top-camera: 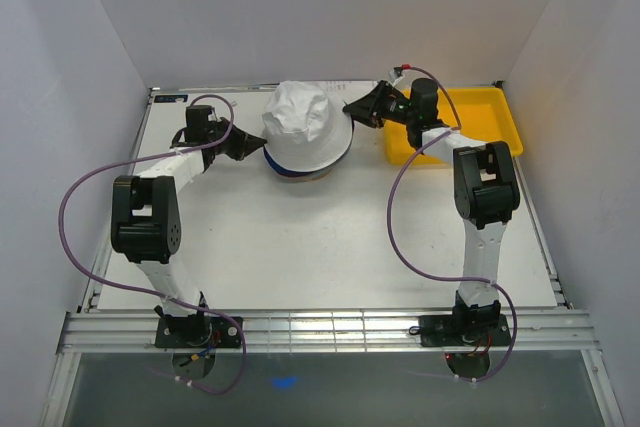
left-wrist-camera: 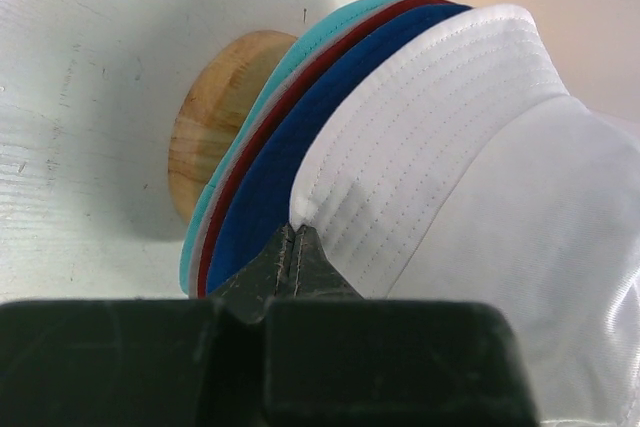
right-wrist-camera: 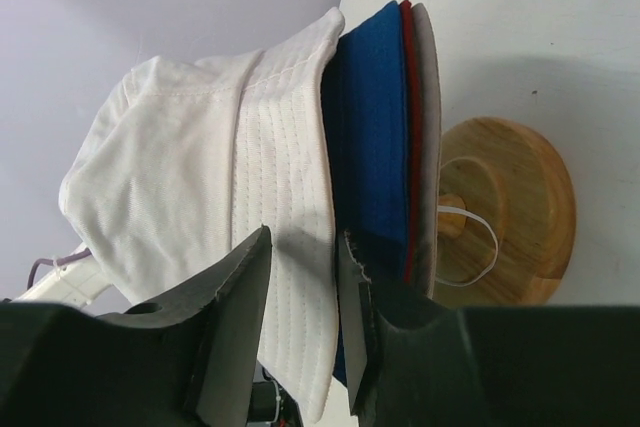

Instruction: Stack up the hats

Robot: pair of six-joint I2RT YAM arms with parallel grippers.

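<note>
As they sit stacked, hats (top-camera: 305,127) point crown-up.

Five hats are nested in one stack over the wooden stand (left-wrist-camera: 220,117), at the far middle of the table (top-camera: 300,247) ahead of me. The white hat (top-camera: 303,125) is outermost: crown domed and slightly creased, stitched brim turned down. Beneath it only brim edges show, in this order: navy blue hat (left-wrist-camera: 270,177), dark red hat (right-wrist-camera: 405,127), grey hat (right-wrist-camera: 428,127), teal hat (left-wrist-camera: 350,15). The brims lie layered, each against the next. The white brim puckers where my left claw (left-wrist-camera: 297,232) pinches its edge; on the opposite side it lies between the spread fingers of my right claw (right-wrist-camera: 305,242)
</note>
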